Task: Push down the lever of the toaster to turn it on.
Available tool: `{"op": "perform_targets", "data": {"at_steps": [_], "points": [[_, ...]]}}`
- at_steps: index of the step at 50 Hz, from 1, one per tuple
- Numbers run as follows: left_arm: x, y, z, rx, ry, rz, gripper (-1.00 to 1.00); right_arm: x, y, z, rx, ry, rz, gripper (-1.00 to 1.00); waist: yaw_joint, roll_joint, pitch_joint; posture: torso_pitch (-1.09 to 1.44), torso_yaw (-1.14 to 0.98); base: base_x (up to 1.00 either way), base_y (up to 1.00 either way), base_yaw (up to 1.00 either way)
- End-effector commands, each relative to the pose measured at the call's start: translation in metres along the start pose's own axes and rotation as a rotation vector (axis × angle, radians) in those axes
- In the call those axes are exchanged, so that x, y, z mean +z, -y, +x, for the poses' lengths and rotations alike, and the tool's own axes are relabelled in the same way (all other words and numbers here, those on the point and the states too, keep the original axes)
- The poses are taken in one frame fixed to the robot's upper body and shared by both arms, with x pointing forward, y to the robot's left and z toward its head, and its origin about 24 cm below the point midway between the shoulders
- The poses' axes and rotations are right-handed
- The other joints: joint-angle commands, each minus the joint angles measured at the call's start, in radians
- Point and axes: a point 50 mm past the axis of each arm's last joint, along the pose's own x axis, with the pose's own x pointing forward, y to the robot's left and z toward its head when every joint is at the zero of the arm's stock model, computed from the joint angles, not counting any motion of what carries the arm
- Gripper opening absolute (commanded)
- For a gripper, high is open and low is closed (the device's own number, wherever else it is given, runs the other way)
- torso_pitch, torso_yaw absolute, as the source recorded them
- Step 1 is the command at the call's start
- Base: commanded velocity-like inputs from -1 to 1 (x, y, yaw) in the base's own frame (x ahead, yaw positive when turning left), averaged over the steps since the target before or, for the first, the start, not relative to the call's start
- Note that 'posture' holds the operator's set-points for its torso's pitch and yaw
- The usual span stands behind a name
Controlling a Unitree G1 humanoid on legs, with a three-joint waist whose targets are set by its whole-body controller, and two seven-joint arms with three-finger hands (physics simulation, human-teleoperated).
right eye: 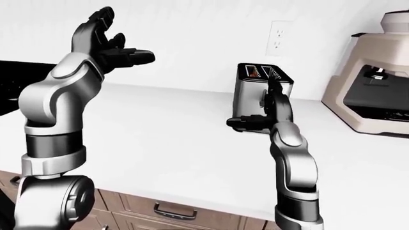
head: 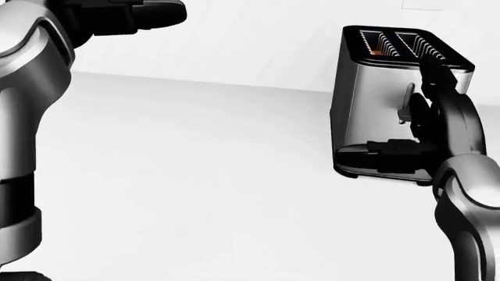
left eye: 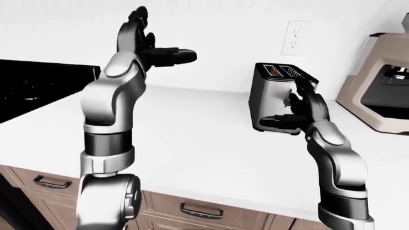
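One white countertop (left eye: pixel 192 139) carries the toaster (left eye: pixel 272 96); coffee machine (left eye: pixel 380 91) at 3 o'clock, wall outlet (left eye: pixel 293 38) above; right hand (head: pixel 438 126) spread against it, left hand (left eye: pixel 150 48) open, empty

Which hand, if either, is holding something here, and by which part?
Neither. The right hand rests open against the toaster; the left hand is raised, empty.

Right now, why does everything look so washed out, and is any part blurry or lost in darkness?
Head view: counter and wall blend into flat white, almost shadowless; the right hand is a featureless black shape against the toaster. Left-eye view: sharp throughout, soft highlights on the raised left hand's grey arm. Nothing looks blurred.
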Motion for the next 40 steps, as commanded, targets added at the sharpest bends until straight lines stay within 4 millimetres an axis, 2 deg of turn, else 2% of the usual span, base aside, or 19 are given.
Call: {"op": "perform_targets", "data": {"at_steps": [1, 25, 40], "points": [[0.022, 0.002, -0.003, -0.009, 0.092, -0.002, 1.00, -0.009, 0.002, 0.003, -0.012, -0.062, -0.003, 1.00, 0.002, 0.007, 0.003, -0.41, 0.00, 0.00, 0.00, 0.00], [0.020, 0.002, -0.003, -0.010, 0.091, -0.004, 1.00, -0.038, 0.003, 0.011, -0.021, -0.116, 0.007, 1.00, 0.009, 0.005, 0.008, -0.41, 0.00, 0.00, 0.00, 0.00], [0.021, 0.003, -0.002, -0.013, 0.094, -0.004, 1.00, -0.044, 0.005, 0.011, -0.025, -0.134, 0.019, 1.00, 0.014, 0.004, 0.009, -0.41, 0.00, 0.00, 0.00, 0.00]]}}
